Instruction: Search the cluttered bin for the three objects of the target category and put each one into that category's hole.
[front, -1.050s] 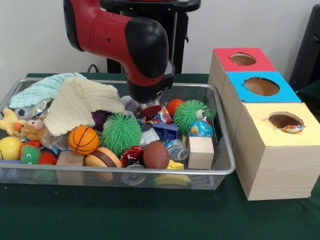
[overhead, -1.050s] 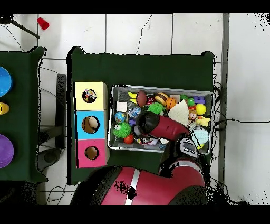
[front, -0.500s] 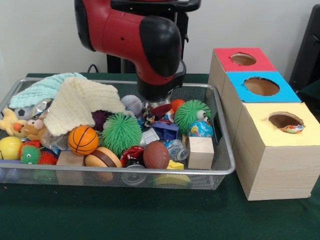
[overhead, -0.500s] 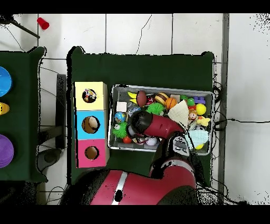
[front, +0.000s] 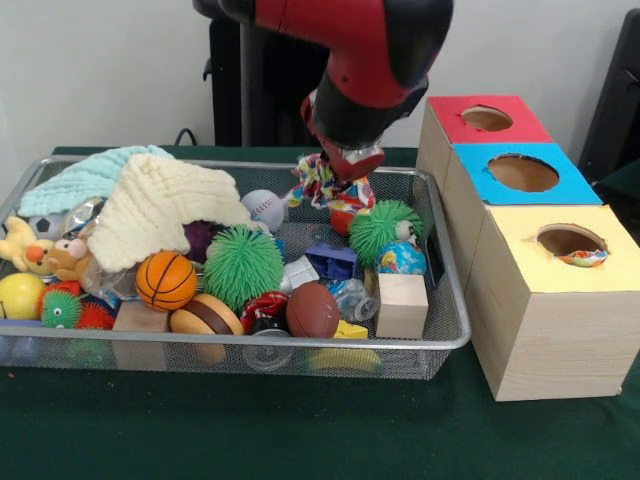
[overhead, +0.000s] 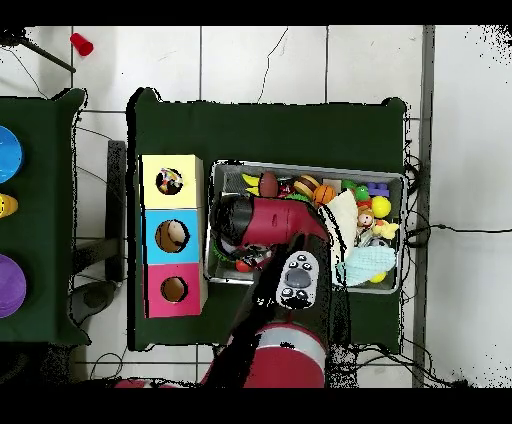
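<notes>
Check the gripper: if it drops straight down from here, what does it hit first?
The gripper points down, shut on a colourful cloth bundle hanging below it. That bundle would probably land first on the orange ball beside the green spiky ball. Depth is unclear from the front view, and the arm hides that spot overhead.

We see a glossy red arm with rounded black joint caps, bulbous and smooth. Below the black cap, a red collar narrows to a short silvery metal wrist piece. From overhead, beside the arm's red shell, a light grey oval panel carries several small round black-and-white buttons.
</notes>
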